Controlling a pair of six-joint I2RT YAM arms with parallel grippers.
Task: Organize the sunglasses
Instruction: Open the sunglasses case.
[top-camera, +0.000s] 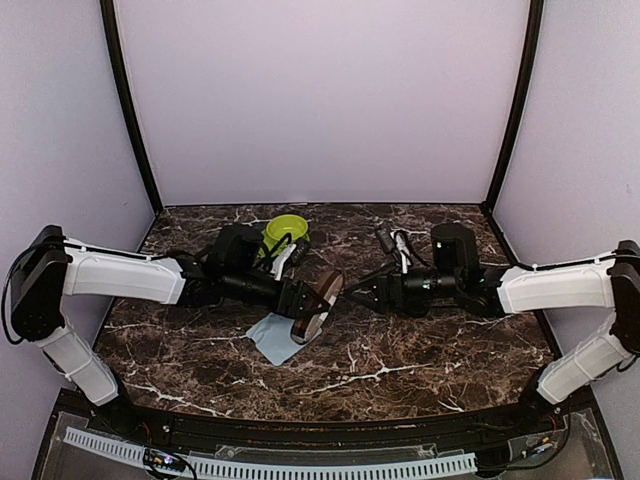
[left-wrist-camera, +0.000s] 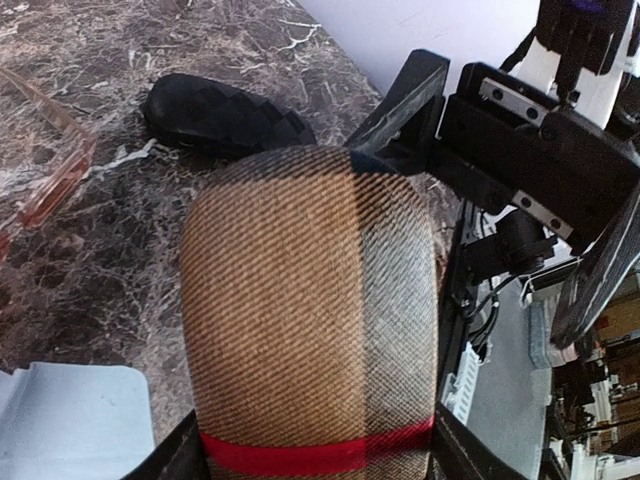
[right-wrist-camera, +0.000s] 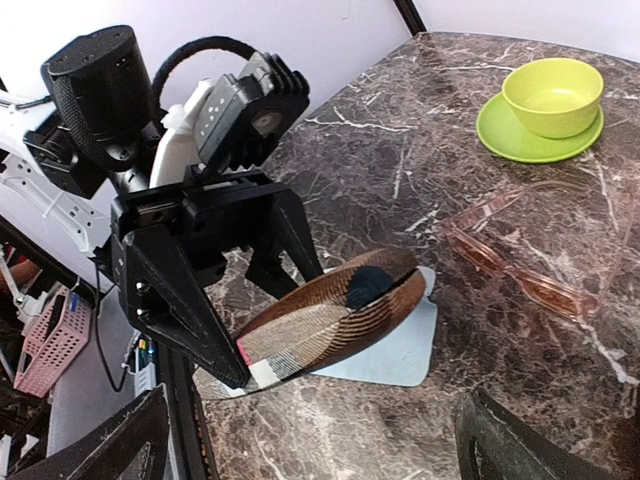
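Observation:
My left gripper (top-camera: 298, 300) is shut on the brown-and-beige striped case (top-camera: 320, 303), holding its near end and tilting it above a light blue cloth (top-camera: 272, 338). In the right wrist view the case (right-wrist-camera: 330, 310) looks slightly ajar at its far end. It fills the left wrist view (left-wrist-camera: 310, 300) between my left gripper's jaws (left-wrist-camera: 315, 455). The reddish-brown sunglasses (right-wrist-camera: 520, 265) lie unfolded on the marble, also seen in the left wrist view (left-wrist-camera: 50, 170). My right gripper (right-wrist-camera: 310, 425) is open and empty, facing the case (top-camera: 362, 295). The black wire-frame pair is out of view.
A black bumpy case (left-wrist-camera: 220, 115) lies on the table beyond the striped case. A green bowl on a green plate (top-camera: 285, 232) stands at the back, also seen in the right wrist view (right-wrist-camera: 550, 100). The purple walls close the table on three sides.

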